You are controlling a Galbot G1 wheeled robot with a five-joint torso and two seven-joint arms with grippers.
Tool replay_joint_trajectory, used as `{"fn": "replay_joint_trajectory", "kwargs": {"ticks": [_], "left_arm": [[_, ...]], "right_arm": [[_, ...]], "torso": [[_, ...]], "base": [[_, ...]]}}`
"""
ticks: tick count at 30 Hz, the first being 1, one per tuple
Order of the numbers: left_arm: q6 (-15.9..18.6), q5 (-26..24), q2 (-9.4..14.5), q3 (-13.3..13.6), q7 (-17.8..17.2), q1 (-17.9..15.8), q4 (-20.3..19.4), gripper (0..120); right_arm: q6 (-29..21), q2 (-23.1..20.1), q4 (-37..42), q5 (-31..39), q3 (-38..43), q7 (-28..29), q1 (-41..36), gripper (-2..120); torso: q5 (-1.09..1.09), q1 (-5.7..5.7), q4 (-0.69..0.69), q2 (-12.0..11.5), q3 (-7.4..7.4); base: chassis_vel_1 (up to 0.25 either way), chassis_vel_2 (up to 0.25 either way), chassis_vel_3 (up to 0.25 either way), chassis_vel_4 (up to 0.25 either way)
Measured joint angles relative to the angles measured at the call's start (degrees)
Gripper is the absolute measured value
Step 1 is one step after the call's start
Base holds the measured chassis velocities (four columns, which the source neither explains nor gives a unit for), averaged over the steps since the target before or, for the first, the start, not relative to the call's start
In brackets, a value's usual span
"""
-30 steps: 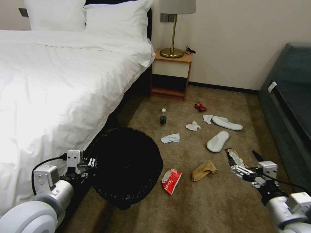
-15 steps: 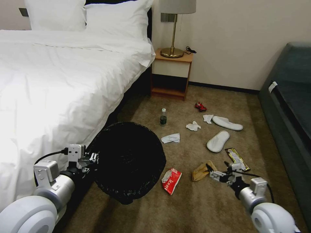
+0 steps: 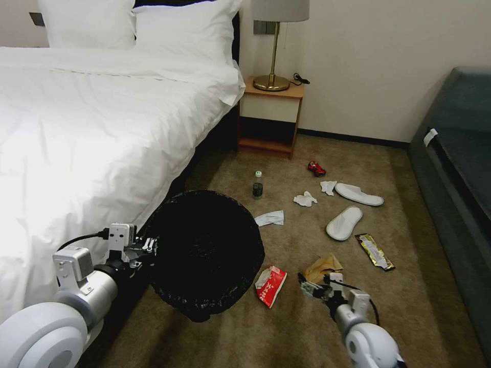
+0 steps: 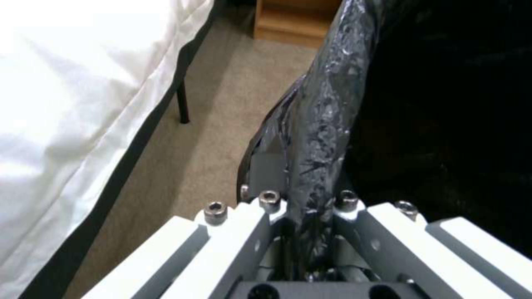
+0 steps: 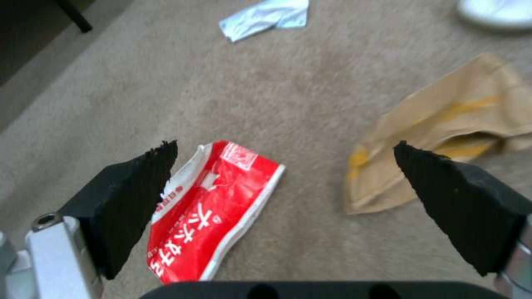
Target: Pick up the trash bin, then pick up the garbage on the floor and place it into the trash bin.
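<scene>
Since a second ago the right gripper [image 3: 307, 286] has swung in from the robot's right, past the yellow-green wrapper [image 3: 375, 251], and now hangs low over the floor [image 3: 409, 306] between the red packet [image 3: 270, 284] and the brown paper bag [image 3: 322, 268], its black fingers [image 5: 133, 199] spread wide with nothing between them. From the right wrist view, the red packet [image 5: 213, 211] lies near one finger and the brown paper bag [image 5: 443, 137] near the other, bare carpet between the two. On the other side, the left gripper [image 3: 146, 249] is clamped on the rim of the trash bin [image 3: 207, 253], which is held up off the carpet beside the bed [image 3: 76, 143], a little higher than before; the left wrist view shows the black liner [image 4: 318, 137] of the bin pinched between the closed jaws. Farther off on the floor lie a flat tissue [image 3: 270, 218], a crumpled tissue [image 3: 305, 199], two white slippers [image 3: 344, 223], a small green bottle [image 3: 258, 185] and a red toy car, all well apart from either gripper.
</scene>
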Motion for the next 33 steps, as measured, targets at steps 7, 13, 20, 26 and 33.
{"fn": "replay_joint_trajectory", "kwargs": {"ticks": [7, 13, 20, 26, 33], "left_arm": [[0.0, -0.4, 0.0, -0.1, 0.1, 0.0, 0.0, 2], [0.0, -0.9, 0.1, -0.2, 0.1, -0.3, 0.0, 2], [0.0, -0.9, -0.1, -0.2, 0.5, 0.2, 0.0, 2], [0.0, -0.9, -0.1, 0.1, 1.1, 0.1, 0.0, 2], [0.0, -0.9, -0.1, 0.5, 1.4, 0.1, 0.0, 2]], "right_arm": [[1.0, 2.3, -10.6, -1.7, -4.8, 0.1, 7.3, 100], [1.3, 3.9, -14.3, -2.6, -7.4, 1.4, 9.8, 100], [2.3, 6.0, -16.4, -5.7, -8.7, 0.9, 11.6, 100], [2.5, 7.6, -17.8, -6.5, -9.4, 0.7, 12.7, 100], [2.8, 8.4, -18.8, -6.5, -9.3, 1.3, 13.1, 100]], "torso": [[0.01, 0.00, 0.00, 0.0, 0.00], [0.01, 0.00, 0.00, 0.0, 0.00], [0.01, 0.00, 0.00, 0.0, -0.01], [0.01, 0.00, 0.00, 0.0, 0.00], [0.01, 0.00, 0.00, 0.0, -0.01]], "base": [[0.000, 0.000, 0.000, 0.000], [0.000, 0.000, 0.000, 0.000], [0.000, 0.000, 0.000, 0.000], [0.000, 0.000, 0.000, 0.000], [0.000, 0.000, 0.000, 0.000]]}}
